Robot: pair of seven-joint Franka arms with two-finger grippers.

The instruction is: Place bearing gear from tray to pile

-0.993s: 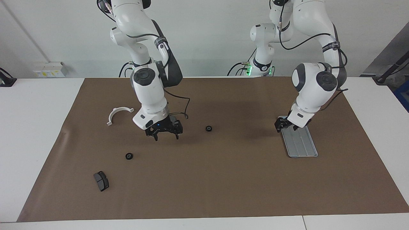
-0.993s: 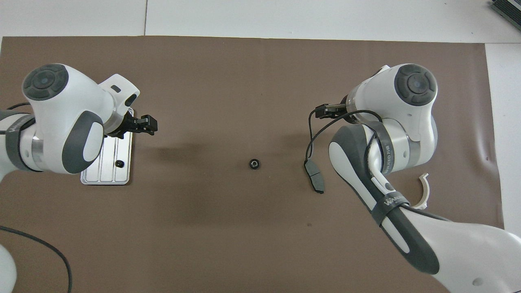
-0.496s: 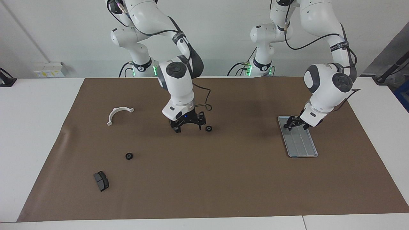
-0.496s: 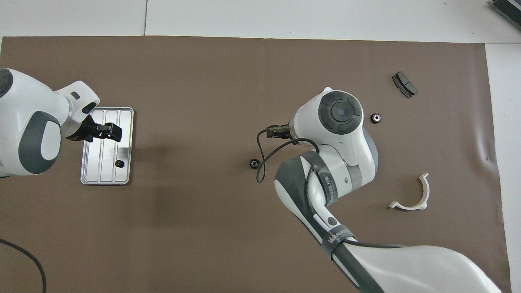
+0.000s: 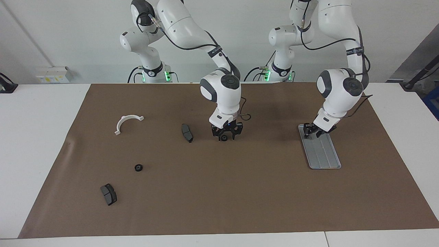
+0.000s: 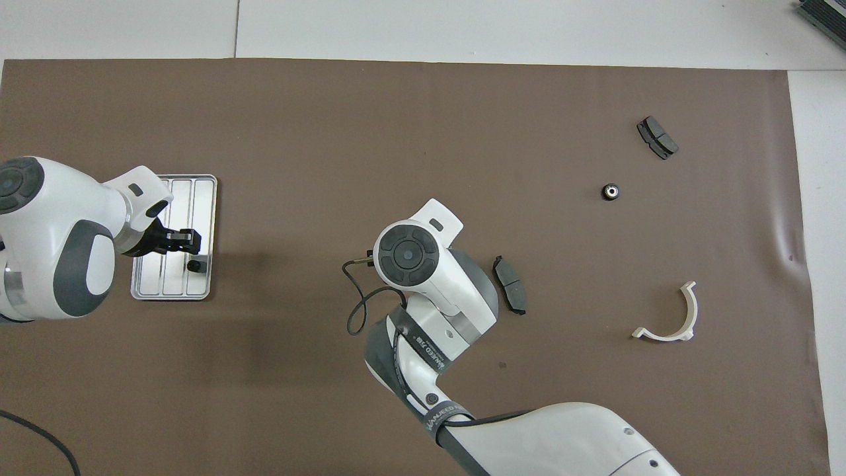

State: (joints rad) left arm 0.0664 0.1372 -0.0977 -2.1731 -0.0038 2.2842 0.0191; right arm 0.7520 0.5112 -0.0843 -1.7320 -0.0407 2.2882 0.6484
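Note:
The silver tray (image 5: 324, 154) lies toward the left arm's end of the table. In the overhead view a small black gear (image 6: 194, 266) sits on the tray (image 6: 198, 188) at its end nearer the robots. My left gripper (image 5: 312, 133) hangs low over that end, open, close beside the gear (image 6: 190, 241); it hides the gear in the facing view. My right gripper (image 5: 225, 134) is down at mid-table, open, fingers either side of a second black gear (image 5: 223, 138). In the overhead view its wrist hides both.
Scattered toward the right arm's end are a white half-ring bracket (image 5: 127, 122) (image 6: 667, 317), a brake pad (image 5: 187, 132) (image 6: 510, 293) beside my right gripper, a third gear (image 5: 138, 167) (image 6: 612, 192) and another brake pad (image 5: 108, 194) (image 6: 657, 137).
My right arm swung from its own end of the table to the middle gear and lowered around it. My left gripper shifted over the tray toward the gear on it.

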